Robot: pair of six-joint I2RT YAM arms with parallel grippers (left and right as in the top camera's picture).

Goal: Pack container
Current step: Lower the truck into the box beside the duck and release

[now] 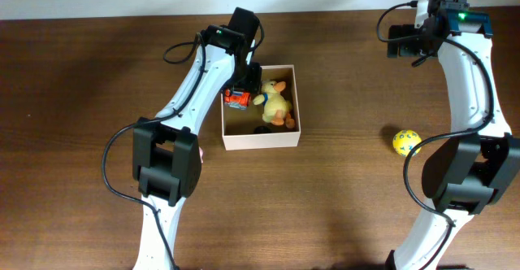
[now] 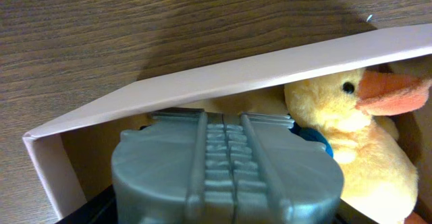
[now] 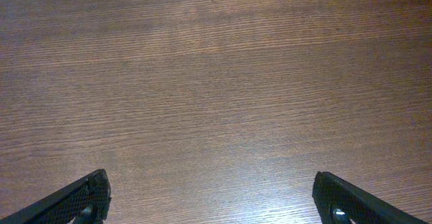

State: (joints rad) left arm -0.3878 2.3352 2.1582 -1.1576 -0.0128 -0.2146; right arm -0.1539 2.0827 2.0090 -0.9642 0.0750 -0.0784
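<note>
The container [image 1: 260, 140] is a square shallow box with pale cream walls, at the table's middle; its wall [image 2: 256, 75] crosses the left wrist view. Inside it lies a yellow plush duck [image 1: 278, 101] with an orange beak [image 2: 351, 136]. My left gripper [image 1: 244, 87] is down in the box's left part, shut on a red and grey toy [image 1: 236, 99]. The toy's ridged grey top [image 2: 226, 163] fills the space between the jaws [image 2: 226, 214]. My right gripper [image 1: 422, 57] is open and empty over bare table at the far right [image 3: 216, 204].
A yellow ball [image 1: 406, 142] lies on the table right of the box, near the right arm's base. A small dark thing [image 1: 264, 129] lies in the box by its front wall. The table is dark brown wood.
</note>
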